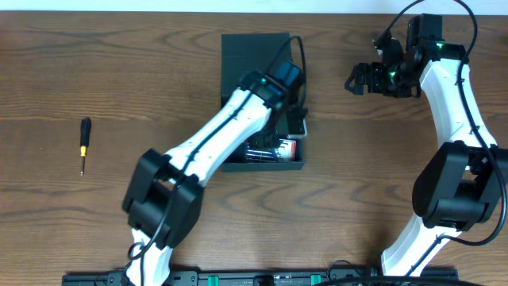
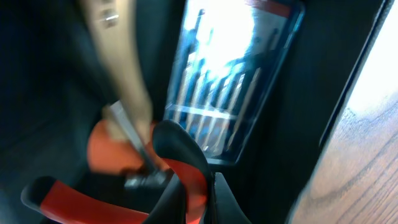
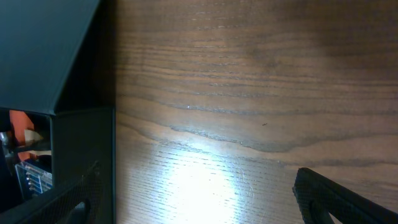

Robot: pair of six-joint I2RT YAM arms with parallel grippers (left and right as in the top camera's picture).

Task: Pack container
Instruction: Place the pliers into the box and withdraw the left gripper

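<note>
The container (image 1: 270, 166) sits at the centre rear of the worktop (image 1: 381, 183). Its flap lid (image 1: 254, 52) is folded back away from the robot.

**Handling.** The container appears to be stiff matte cardboard, so it is probably light when empty. The tools inside would make it heavier and could slide if it is tilted. The walls should tolerate a firm pinch. Take hold at a wall rim or the free edge of the lid. The hinge is likely the weak point.

**Grippers.**
- The left gripper (image 1: 294, 119) is down inside the container, under its own arm. Whether it is spread or closed on anything cannot be told.
- The right gripper (image 1: 355, 79) hangs over bare worktop just right of the container. Its jaws are wide and hold nothing.

**View comparison.**
- Overhead shows the layout. It is the only view showing the black-and-yellow screwdriver (image 1: 83, 145), lying well apart to the left.
- The left wrist view is blurred but shows the contents:
  - a clear case of bits (image 2: 230, 81)
  - a pale wooden handle (image 2: 127, 81)
  - a tool with red-and-black grips (image 2: 68, 199), probably pliers
- The right wrist view shows the container's outer wall (image 3: 81, 155) and the raised lid from the side. It also shows one gripper finger (image 3: 336, 199) over the wood.
</note>
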